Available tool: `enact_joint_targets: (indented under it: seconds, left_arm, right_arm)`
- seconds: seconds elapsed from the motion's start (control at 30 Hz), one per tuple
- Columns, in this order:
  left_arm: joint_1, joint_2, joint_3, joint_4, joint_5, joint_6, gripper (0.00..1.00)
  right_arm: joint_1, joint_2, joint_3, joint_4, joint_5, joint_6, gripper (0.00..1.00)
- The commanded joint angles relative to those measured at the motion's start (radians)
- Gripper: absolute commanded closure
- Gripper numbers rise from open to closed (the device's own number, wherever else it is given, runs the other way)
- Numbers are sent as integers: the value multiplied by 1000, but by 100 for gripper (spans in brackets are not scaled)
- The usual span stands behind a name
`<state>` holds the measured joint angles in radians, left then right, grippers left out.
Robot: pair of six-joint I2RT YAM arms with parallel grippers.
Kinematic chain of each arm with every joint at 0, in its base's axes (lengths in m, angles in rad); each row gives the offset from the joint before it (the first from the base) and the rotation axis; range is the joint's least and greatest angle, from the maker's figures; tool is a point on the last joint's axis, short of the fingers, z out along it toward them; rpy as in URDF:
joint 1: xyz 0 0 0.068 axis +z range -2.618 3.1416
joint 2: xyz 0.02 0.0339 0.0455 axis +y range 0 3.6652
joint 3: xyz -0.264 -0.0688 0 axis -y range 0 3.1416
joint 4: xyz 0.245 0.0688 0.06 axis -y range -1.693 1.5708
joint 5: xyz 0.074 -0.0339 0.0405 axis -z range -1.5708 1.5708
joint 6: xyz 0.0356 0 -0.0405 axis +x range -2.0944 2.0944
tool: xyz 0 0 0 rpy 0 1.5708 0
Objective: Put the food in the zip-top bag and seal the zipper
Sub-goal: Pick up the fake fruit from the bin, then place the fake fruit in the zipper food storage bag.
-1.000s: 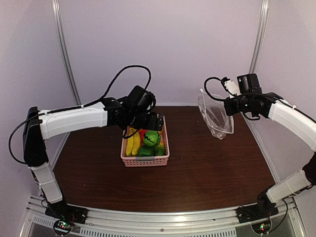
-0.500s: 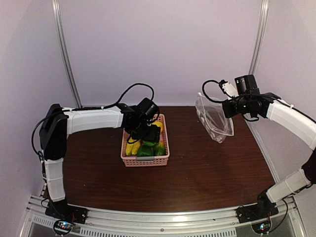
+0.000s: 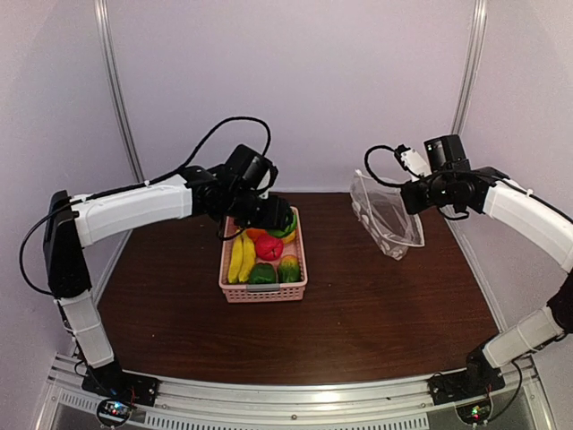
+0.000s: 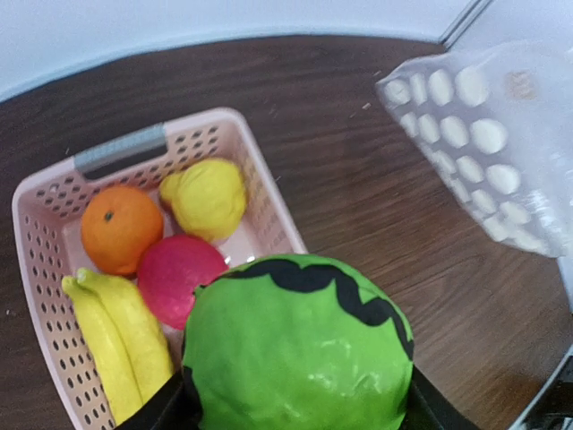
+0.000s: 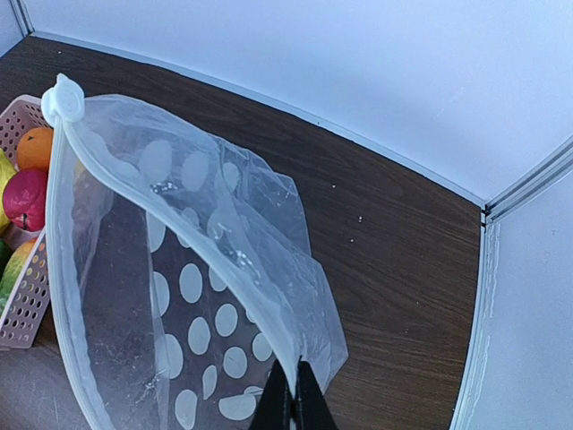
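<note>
Gripping green toy point(image 4: 300, 349) w/ your left gripper point(image 3: 277, 222): slick, round, hold mid. Right gripper point(image 5: 293, 399) pinches floppy zip-top bag's point(image 5: 188, 287) rim.

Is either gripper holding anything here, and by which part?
The left gripper holds the green black-striped toy fruit by its sides, above the basket. The right gripper pinches the zip-top bag by its mouth edge.

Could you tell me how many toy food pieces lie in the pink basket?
6: banana bunch at the left, orange at the far end, yellow piece beside it, red ball in the middle, green piece and green-orange piece at the near end. Others may be hidden.
</note>
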<state>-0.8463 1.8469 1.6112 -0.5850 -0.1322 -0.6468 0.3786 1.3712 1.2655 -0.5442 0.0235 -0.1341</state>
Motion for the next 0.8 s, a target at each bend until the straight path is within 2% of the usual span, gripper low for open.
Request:
enact_joint_targets:
  seconds: [0.0, 0.13, 0.23, 0.37, 0.5, 0.7, 0.77]
  left_arm:
    - [-38, -82, -30, 286, 206, 53, 53]
    - [-97, -54, -51, 583, 368, 2, 55]
    - [-136, 36, 41, 658, 431, -28, 55]
    - [-160, 168, 183, 661, 457, -95, 56]
    - [-161, 242, 239, 700, 447, -171, 57]
    - [-151, 339, 350, 562, 295, -237, 58]
    - [-137, 383, 408, 468, 244, -299, 63]
  right_arm:
    - [24, 21, 29, -23, -10, 5, 100]
    - [38, 47, 44, -31, -20, 33, 100]
    - [39, 62, 78, -45, -67, 67, 100]
    - [37, 67, 101, -48, -131, 121, 100]
    - [36, 58, 101, -45, -173, 169, 100]
    - [35, 36, 106, -63, -261, 184, 100]
    - [35, 26, 109, -76, -281, 181, 100]
